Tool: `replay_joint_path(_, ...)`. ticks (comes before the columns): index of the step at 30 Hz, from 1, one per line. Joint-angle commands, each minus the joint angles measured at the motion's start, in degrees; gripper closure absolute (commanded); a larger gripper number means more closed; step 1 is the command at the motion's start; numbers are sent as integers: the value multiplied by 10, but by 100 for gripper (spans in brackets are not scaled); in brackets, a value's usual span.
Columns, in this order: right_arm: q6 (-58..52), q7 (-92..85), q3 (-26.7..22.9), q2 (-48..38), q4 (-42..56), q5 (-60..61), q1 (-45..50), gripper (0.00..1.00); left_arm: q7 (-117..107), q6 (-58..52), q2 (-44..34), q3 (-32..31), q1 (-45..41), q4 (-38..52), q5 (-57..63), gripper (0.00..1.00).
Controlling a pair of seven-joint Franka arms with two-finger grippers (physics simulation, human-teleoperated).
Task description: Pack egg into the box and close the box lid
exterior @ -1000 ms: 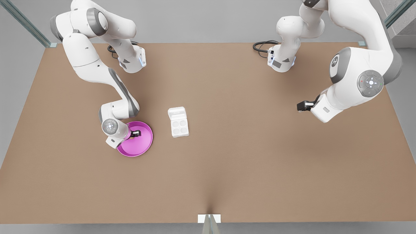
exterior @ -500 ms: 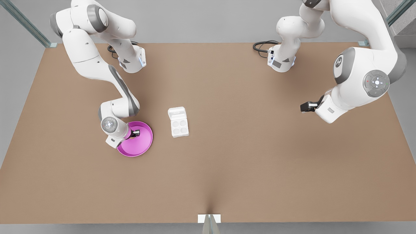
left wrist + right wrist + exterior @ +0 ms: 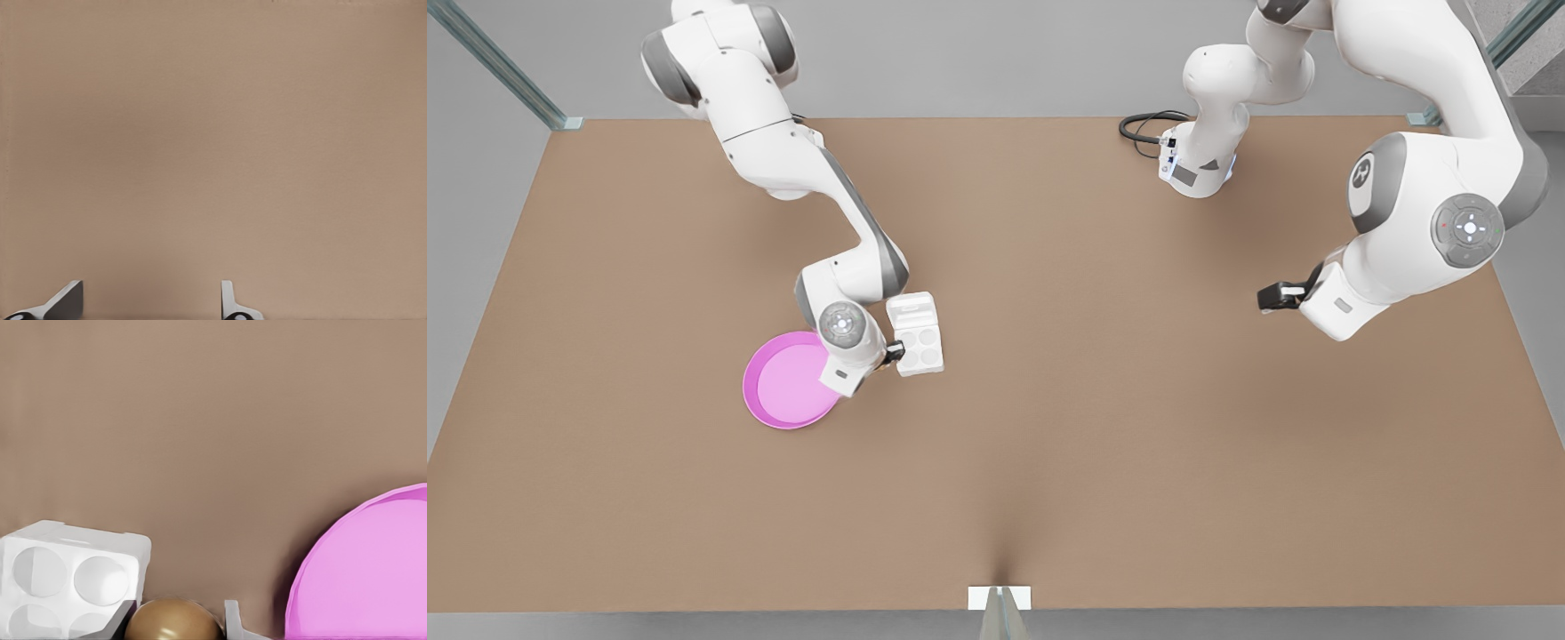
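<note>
Right jaws (image 3: 175,623): you had them clamped on the egg (image 3: 172,621), one finger (image 3: 232,618) showing on each side of it, the egg carried between the pink plate (image 3: 787,382) and the box (image 3: 919,345), just beside the box.
Left jaws (image 3: 150,300): you held them parted and gripping nothing, above bare worktop (image 3: 1103,444) towards its far right corner in the front view; that arm waited.
Box: it sat open near the middle of the worktop, its four cups unfilled, the box lid (image 3: 912,313) laid back flat on the far side, so every cup was reachable from above.
Plate: it lay on the near-left side of the box.
Stage, as I judge it: the egg was lifted and mid-transfer; placing and closing were not yet done.
Next: you would need the egg centred over one cup before letting go.
</note>
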Motion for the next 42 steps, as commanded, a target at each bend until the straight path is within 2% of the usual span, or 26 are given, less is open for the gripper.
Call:
replay_joint_path(1,-45,100,-13,5,14,37,32,59,3,-1,0,0,0,0,2,0)
replay_joint_path(5,-50,135,-38,43,55,65,92,59,-5,1,4,-1,1,4,-3,0)
replay_joint_path(6,-48,139,-41,47,54,67,101,58,-7,2,5,-2,1,4,-7,19)
replay_joint_path(7,-47,139,-41,50,48,67,102,58,-46,1,4,-11,-13,5,-33,79)
replay_joint_path(8,-43,139,-41,50,34,67,104,58,-185,2,8,-38,-93,10,-29,79)
replay_joint_path(10,-39,139,-41,42,9,67,108,58,-308,3,13,-38,-173,10,-35,79)
replay_joint_path(11,-39,139,-41,40,5,67,109,49,-335,3,15,-39,-207,10,-35,79)
replay_joint_path(12,-40,137,-40,37,6,67,114,0,-382,3,20,-39,-241,10,-34,79)
replay_joint_path(15,-41,135,-40,1,-26,64,94,0,-454,18,26,-39,-287,11,-36,79)
replay_joint_path(17,-43,111,-34,-48,-68,44,21,0,-490,37,33,-40,-308,11,-37,79)
replay_joint_path(18,-47,56,-13,-69,-83,19,-50,0,-525,53,34,-40,-326,12,-52,79)
replay_joint_path(19,-58,25,87,-76,-82,-40,-198,0,-571,83,43,-40,-351,13,-52,79)
replay_joint_path(20,-83,-30,148,-76,-69,-81,-317,0,-607,109,49,-40,-371,15,-52,79)
replay_joint_path(22,-173,-102,148,-68,31,-88,-392,0,-685,143,53,-40,-411,15,-52,79)
replay_joint_path(23,-245,-144,134,-53,117,-87,-401,0,-717,148,58,-40,-427,23,-53,79)
replay_joint_path(25,-262,-137,134,-57,200,-88,-410,0,-756,162,132,-38,-481,104,-47,79)
replay_joint_path(26,-239,-116,140,-87,192,-88,-400,0,-757,223,164,-37,-490,106,-40,79)
replay_joint_path(28,-312,-90,165,-189,171,-86,-385,0,-758,322,278,-34,-508,197,-1,79)
replay_joint_path(29,-338,-91,130,-216,171,-83,-342,0,-759,362,292,-26,-512,198,0,79)
replay_joint_path(30,-377,-95,122,-229,181,-66,-355,0,-760,421,311,-20,-511,198,6,79)
replay_joint_path(31,-391,-95,108,-229,188,-50,-345,0,-783,462,322,3,-520,198,6,79)
replay_joint_path(35,-392,-88,108,-208,187,-49,-356,0,-814,492,352,4,-536,195,6,79)
replay_joint_path(42,-416,-88,108,-199,191,-49,-359,0,-860,486,369,7,-607,170,29,79)
